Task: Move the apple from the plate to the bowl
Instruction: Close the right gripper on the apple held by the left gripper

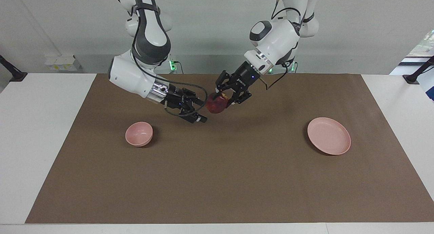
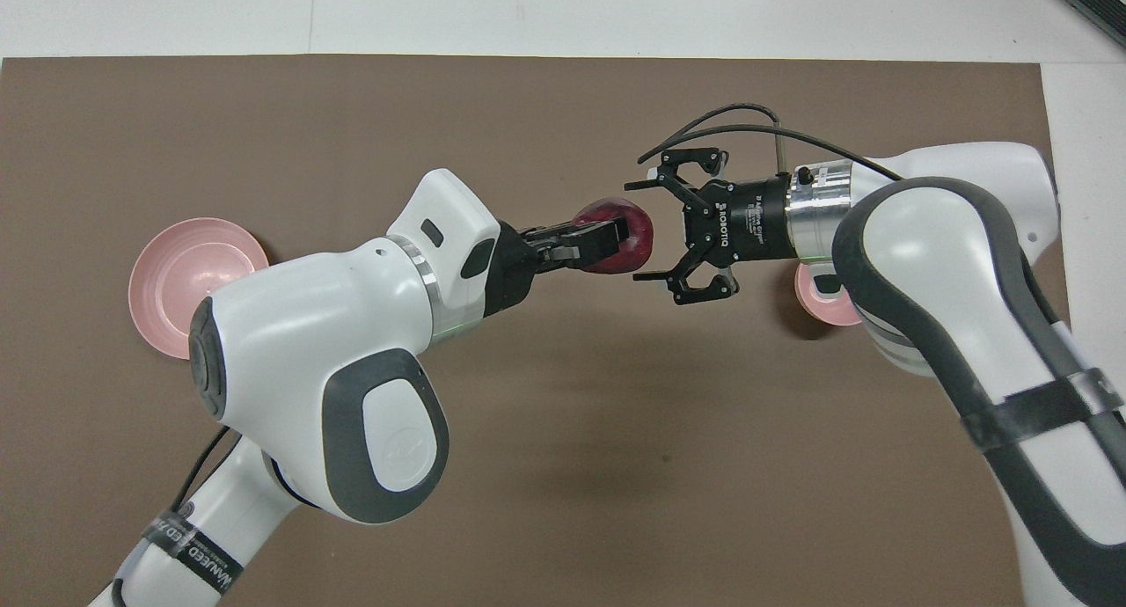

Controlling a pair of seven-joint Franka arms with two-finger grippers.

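My left gripper [image 1: 224, 97] is shut on the dark red apple [image 1: 214, 105] and holds it in the air over the middle of the brown mat. My right gripper [image 1: 203, 110] is open, and its fingertips stand on either side of the apple's free end; I cannot tell if they touch it. In the overhead view the left gripper [image 2: 603, 237] holds the apple [image 2: 639, 234] right at the spread right gripper [image 2: 645, 231]. The pink plate [image 1: 329, 136] lies bare toward the left arm's end, half hidden overhead [image 2: 176, 264]. The pink bowl [image 1: 139, 134] stands empty toward the right arm's end, mostly hidden overhead [image 2: 818, 297].
The brown mat [image 1: 223, 179] covers most of the white table [image 1: 37, 142]. Both arms meet over its middle, with their elbows reaching over the plate and the bowl in the overhead view.
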